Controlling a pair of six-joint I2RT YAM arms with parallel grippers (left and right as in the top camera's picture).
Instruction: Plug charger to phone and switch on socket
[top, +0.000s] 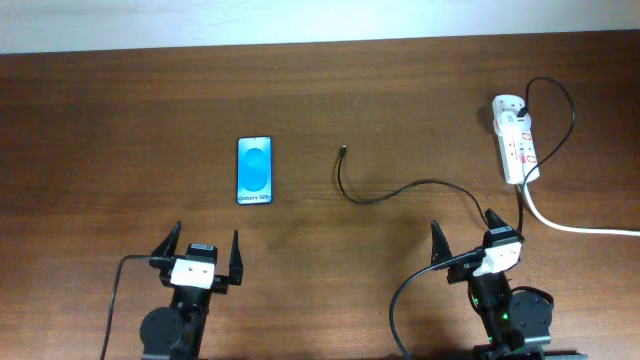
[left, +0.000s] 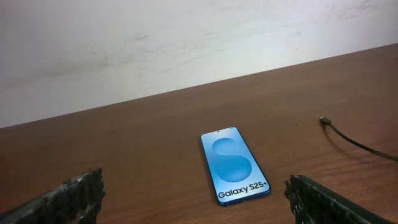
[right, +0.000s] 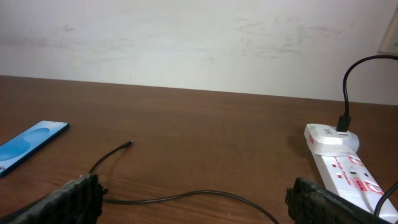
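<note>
The phone (top: 254, 170) lies flat on the brown table, lit blue screen up; it also shows in the left wrist view (left: 234, 166) and at the left edge of the right wrist view (right: 28, 145). The charger cable (top: 400, 190) runs from the white socket strip (top: 516, 140) in a loop, its plug tip (top: 343, 151) lying free right of the phone. The tip also shows in both wrist views (left: 323, 119) (right: 129, 144). My left gripper (top: 208, 250) is open and empty, in front of the phone. My right gripper (top: 463, 235) is open and empty over the cable (right: 205, 194).
The socket's thick white cord (top: 570, 226) runs off the right edge. A white adapter (right: 329, 138) sits plugged in at the strip's far end. A pale wall (left: 186, 37) stands behind the table's far edge.
</note>
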